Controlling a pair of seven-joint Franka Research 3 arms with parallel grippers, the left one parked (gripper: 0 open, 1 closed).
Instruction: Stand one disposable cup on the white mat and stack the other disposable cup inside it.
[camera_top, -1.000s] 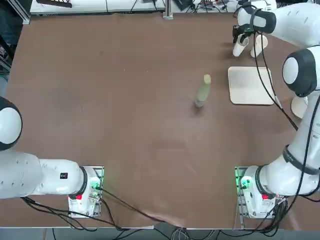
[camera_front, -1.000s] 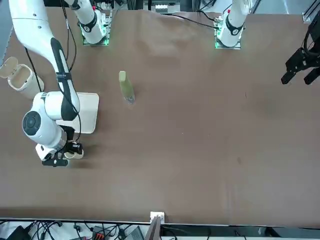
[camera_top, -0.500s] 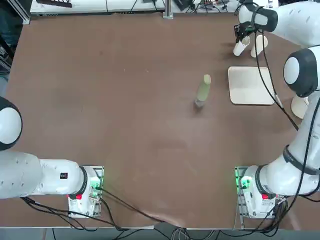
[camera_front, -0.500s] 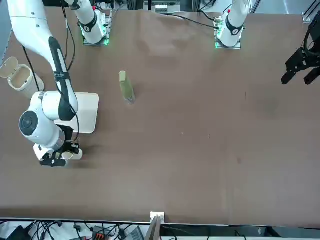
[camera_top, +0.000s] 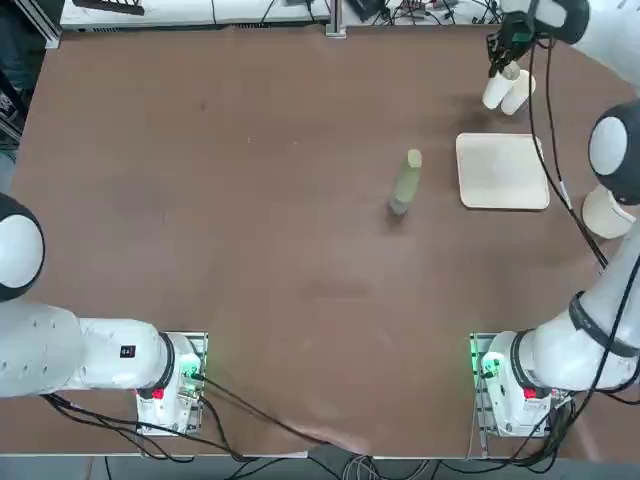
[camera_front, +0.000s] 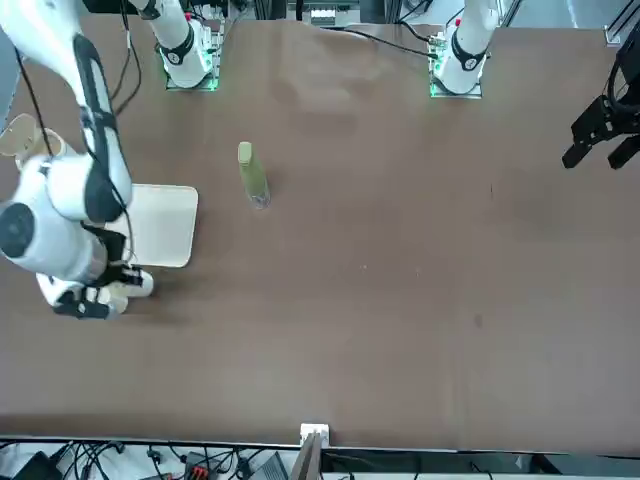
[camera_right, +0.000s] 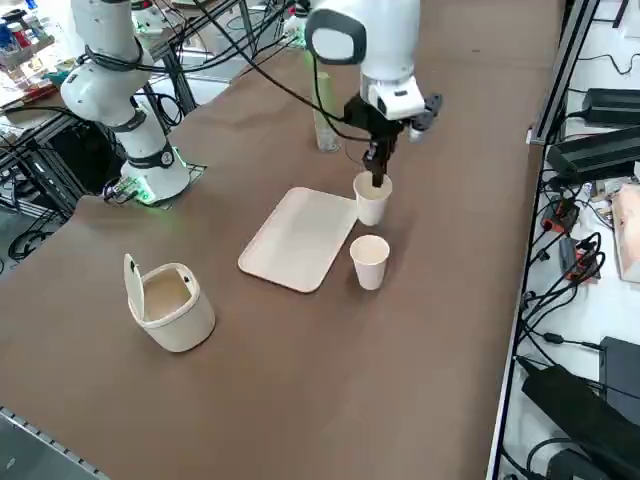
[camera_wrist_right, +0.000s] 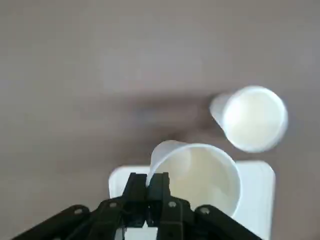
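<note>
My right gripper (camera_right: 378, 168) is shut on the rim of one white disposable cup (camera_right: 371, 200), which hangs upright well above the table at the far corner of the white mat (camera_right: 298, 238). In the wrist view the fingers (camera_wrist_right: 152, 185) pinch the cup's wall (camera_wrist_right: 197, 175), with the mat's edge (camera_wrist_right: 260, 200) below it. The other cup (camera_right: 369, 262) stands upright on the bare table just past the mat's far side. From overhead, the gripper (camera_top: 505, 50) holds its cup (camera_top: 495, 92) right beside the second cup (camera_top: 520, 92), beyond the mat (camera_top: 502, 171).
A pale green bottle (camera_top: 406, 183) lies on the table to the left of the mat. A round cream tub (camera_right: 170, 300) with a raised lid stands to the right of the mat. The table's far edge (camera_right: 520, 200) runs close behind the cups.
The gripper has risen with the cup in its grasp and carried it to the robot's right, closer to the second cup. The second cup, mat and bottle have not moved.
</note>
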